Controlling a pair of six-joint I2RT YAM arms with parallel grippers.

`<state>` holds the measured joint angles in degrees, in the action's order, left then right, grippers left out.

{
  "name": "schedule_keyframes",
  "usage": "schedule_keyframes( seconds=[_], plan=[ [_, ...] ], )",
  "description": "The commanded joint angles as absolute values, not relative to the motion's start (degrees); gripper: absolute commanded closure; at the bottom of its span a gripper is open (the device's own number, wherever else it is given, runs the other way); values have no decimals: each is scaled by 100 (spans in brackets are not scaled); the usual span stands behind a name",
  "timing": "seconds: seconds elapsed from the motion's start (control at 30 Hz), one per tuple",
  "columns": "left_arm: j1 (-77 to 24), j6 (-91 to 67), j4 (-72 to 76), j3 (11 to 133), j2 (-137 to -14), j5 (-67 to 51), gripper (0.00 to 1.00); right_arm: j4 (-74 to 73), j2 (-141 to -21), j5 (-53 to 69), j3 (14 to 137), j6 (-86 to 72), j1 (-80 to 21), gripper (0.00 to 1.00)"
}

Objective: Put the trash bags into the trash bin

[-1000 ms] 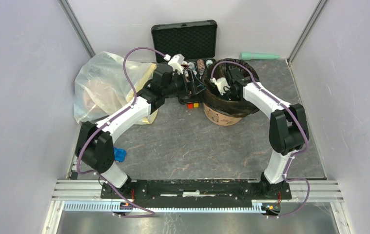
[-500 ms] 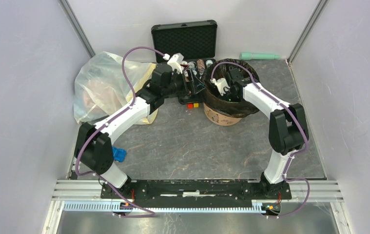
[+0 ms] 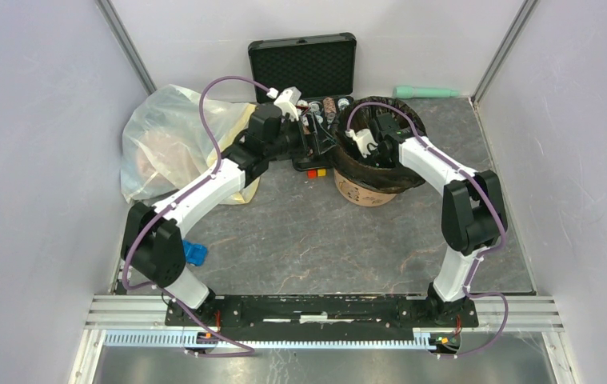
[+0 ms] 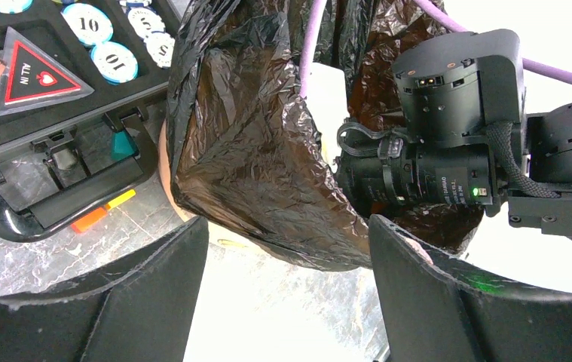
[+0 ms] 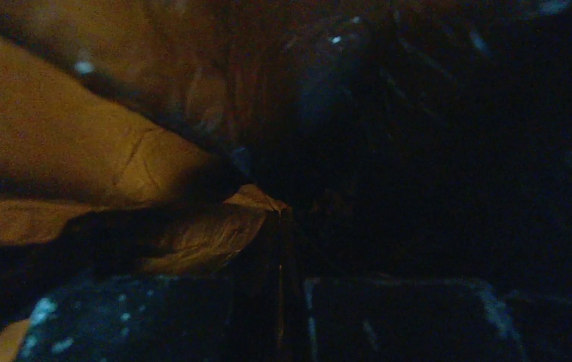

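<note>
Left gripper (image 4: 286, 253) released, fingers (image 4: 147, 294) spread wide, at the left rim of the orange trash bin (image 3: 361, 192), holding nothing. Black trash bag (image 4: 267, 166) hangs just ahead of them, wrinkled, mouth open. Right gripper (image 5: 286, 249) clenched, down inside the bin; too dark to tell if it pinches film. Bag lines the bin and drapes over its rim and upper outside. Open poker chip case (image 3: 304, 68) just left of bin, translucent bag (image 3: 164, 136) further left.
</note>
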<state>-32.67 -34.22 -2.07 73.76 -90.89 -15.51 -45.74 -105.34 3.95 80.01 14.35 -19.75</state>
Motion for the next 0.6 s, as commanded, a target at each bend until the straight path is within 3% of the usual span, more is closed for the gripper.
schedule_keyframes(
  seconds=[0.0,0.27,0.57],
  plan=[
    [-3296,-3200,-243,7732,-9053,-1602,16,-4181,-10857,617,7860,1371,-1966,100],
    [-3296,-3215,-235,7814,-9116,-1586,16,-5097,-10671,540,9010,1397,-1967,100],
    [-3305,-3259,-240,7968,-9317,-1652,16,-5319,-11154,445,9404,1547,-1950,100]
  ],
)
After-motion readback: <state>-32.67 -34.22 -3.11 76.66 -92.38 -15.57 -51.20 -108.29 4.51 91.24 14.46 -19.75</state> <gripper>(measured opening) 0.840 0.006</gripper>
